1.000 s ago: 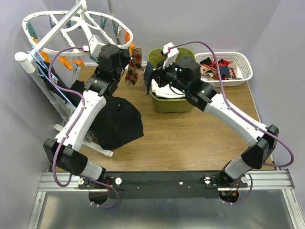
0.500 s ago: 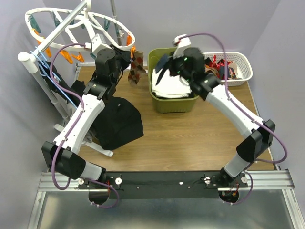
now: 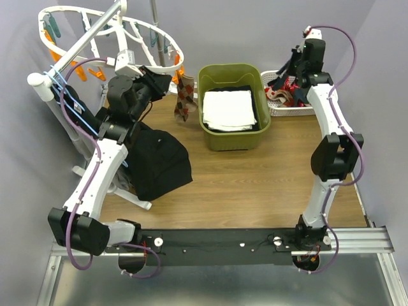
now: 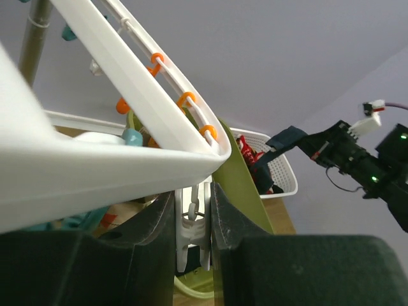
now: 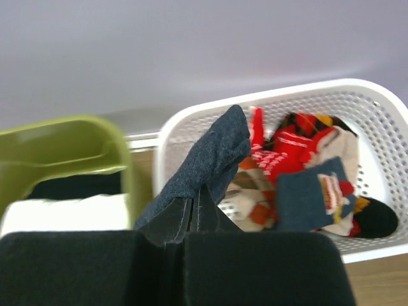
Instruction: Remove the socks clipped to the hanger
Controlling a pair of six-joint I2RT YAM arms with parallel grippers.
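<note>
The white oval hanger (image 3: 171, 46) hangs at the back left with teal and orange clips. An argyle sock (image 3: 184, 95) hangs from its right rim. My left gripper (image 3: 162, 81) is at that rim, and in the left wrist view (image 4: 192, 229) it is shut on a white clip (image 4: 191, 220) under the rim (image 4: 127, 83). My right gripper (image 3: 296, 60) is raised over the white mesh basket (image 3: 323, 99). In the right wrist view (image 5: 194, 213) it is shut on a dark blue-grey sock (image 5: 210, 159), above the basket (image 5: 376, 121) with its several red and argyle socks (image 5: 287, 150).
A green bin (image 3: 233, 69) holding a folded white cloth (image 3: 228, 109) stands between hanger and basket. A large black garment (image 3: 159, 162) drapes by the left arm. The hanger's stand pole (image 3: 60, 95) and its feet are at the left edge.
My right arm has swung from over the green bin to above the white basket, carrying the dark sock. My left gripper has turned in place at the hanger rim, and the hanger has swung slightly.
</note>
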